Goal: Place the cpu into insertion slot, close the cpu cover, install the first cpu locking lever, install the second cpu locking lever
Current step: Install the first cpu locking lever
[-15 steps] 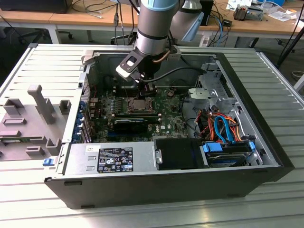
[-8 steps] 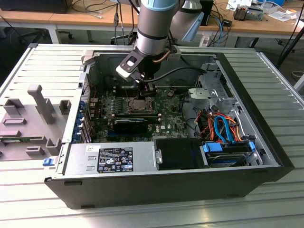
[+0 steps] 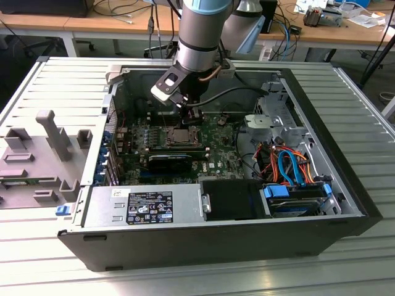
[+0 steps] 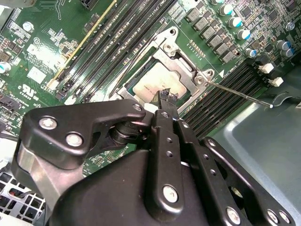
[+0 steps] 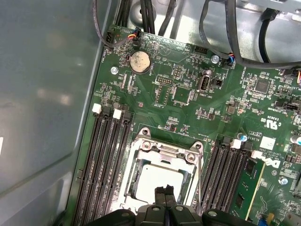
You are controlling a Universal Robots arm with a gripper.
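The insertion slot (image 3: 179, 132) sits in the middle of the green motherboard inside the open computer case. A silvery cpu (image 5: 149, 181) (image 4: 151, 85) lies in it, with the cpu cover (image 5: 165, 151) (image 4: 181, 49) as a metal frame around it. My gripper (image 3: 191, 115) (image 4: 165, 96) (image 5: 164, 192) hangs right over the cpu, its two thin black fingers pressed together with nothing between them. One thin wire locking lever (image 4: 240, 94) (image 5: 201, 174) sticks out from a socket corner. Whether the fingertips touch the cpu I cannot tell.
Long black memory slots (image 5: 106, 155) (image 5: 228, 165) flank the socket. In the exterior view's right part of the case stand a grey drive cage (image 3: 281, 120) and orange and blue cables (image 3: 290, 163). A labelled silver-grey box (image 3: 148, 206) runs along the front. The case wall (image 5: 47, 94) is close.
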